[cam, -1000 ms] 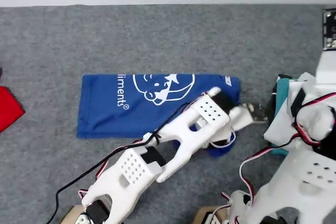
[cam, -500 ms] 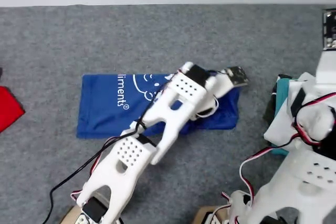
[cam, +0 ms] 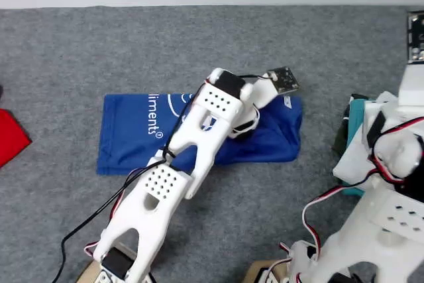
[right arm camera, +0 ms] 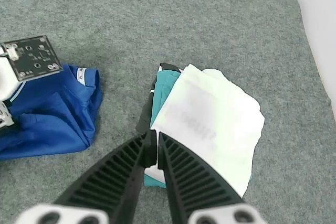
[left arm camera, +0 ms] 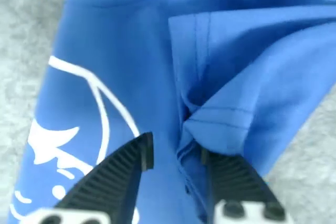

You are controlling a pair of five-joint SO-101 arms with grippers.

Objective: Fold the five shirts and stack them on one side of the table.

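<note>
Red shirt lies at the far left edge of the table. Blue shirt sits centre, folded into a long band. My left gripper is over its right end, jaws partly apart astride a loose ridge of cloth, clamping nothing. The fabric looks light and limp, so I would pinch the doubled hem. Folded stack is at the right. My right gripper hangs above it, closed and empty.

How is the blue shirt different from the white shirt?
The blue shirt lies by itself on the grey table; the white shirt sits on top of a teal shirt. The blue shirt has a bold white drawing; the white shirt's print is faint grey. Both lie flat.
</note>
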